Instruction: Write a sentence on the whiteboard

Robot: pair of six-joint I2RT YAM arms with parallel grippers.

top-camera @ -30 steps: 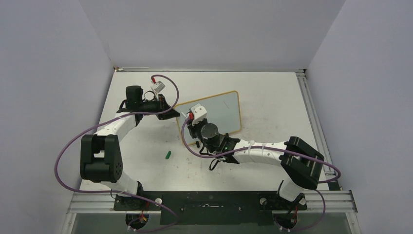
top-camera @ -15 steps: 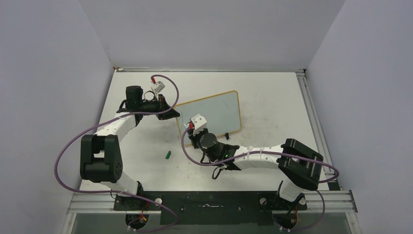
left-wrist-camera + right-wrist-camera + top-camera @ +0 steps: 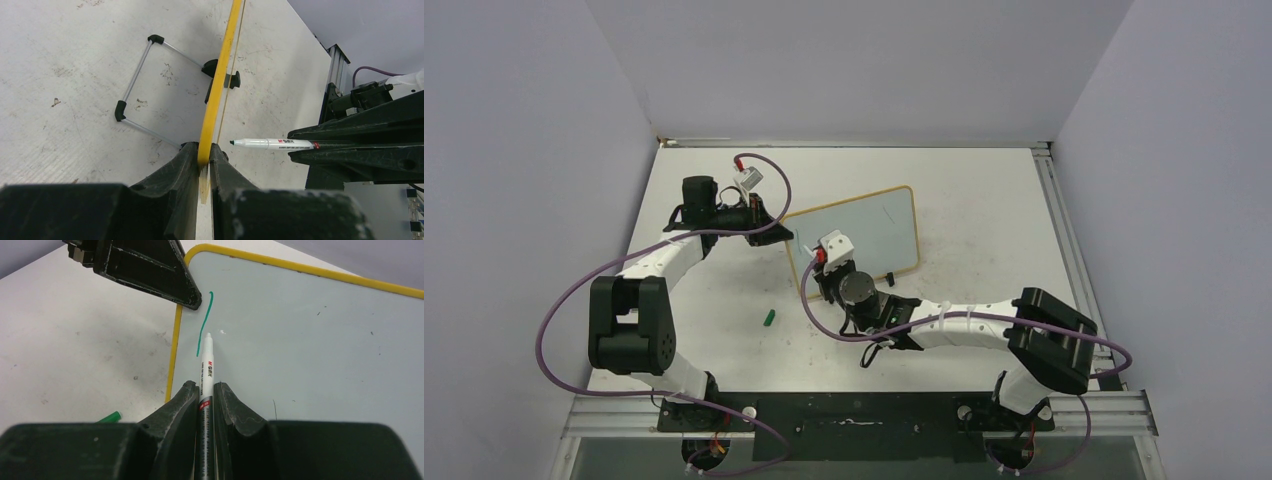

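Note:
The whiteboard (image 3: 869, 232) stands tilted on the table, white with a thin yellow frame (image 3: 220, 85). My left gripper (image 3: 780, 233) is shut on its left edge, and the frame sits pinched between the jaws (image 3: 204, 154). My right gripper (image 3: 824, 272) is shut on a white marker (image 3: 206, 367). The marker tip points at the board's upper left, a little off the surface in the left wrist view (image 3: 272, 144). One teal-green stroke (image 3: 204, 324) is on the board (image 3: 310, 340) just above the tip. No words of the sentence show.
The marker's green cap (image 3: 768, 318) lies on the table to the near left of the board and shows in the right wrist view (image 3: 109, 417). A wire stand (image 3: 134, 85) and a black clip foot (image 3: 232, 80) sit behind the board. Walls enclose the table.
My right gripper with the marker has moved down the board's left side toward the near edge, then crept back up slightly. The left arm and the board have not moved.

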